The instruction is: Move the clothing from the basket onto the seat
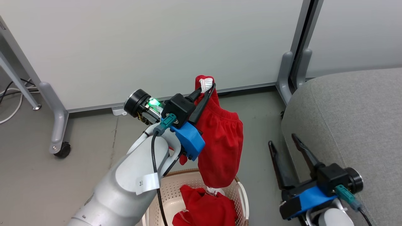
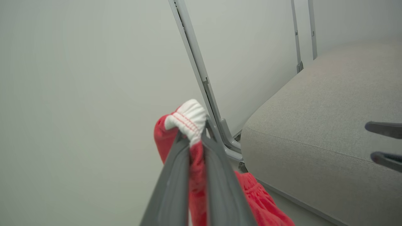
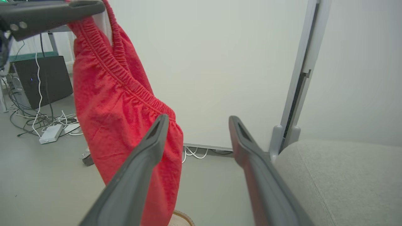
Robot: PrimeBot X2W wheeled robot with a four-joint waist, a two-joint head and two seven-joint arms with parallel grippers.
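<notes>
Head view shows your left claw (image 1: 209,87) clamped on the white-trimmed waistband of the bright red fabric shorts (image 1: 221,141). They hang over the cream perforated plastic basket (image 1: 242,196), where more red clothing (image 1: 204,208) lies. Your right claw (image 1: 282,139) sits with fingers spread, holding nothing, just beside the large grey upholstered seat (image 1: 351,110). The hem dangles low. Swing across too flat and it could catch the basket rim or the right claw, tugging that thin pinch loose.

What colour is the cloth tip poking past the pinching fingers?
White trim with thin red lines, on the red shorts; left wrist view shows it best.
</notes>
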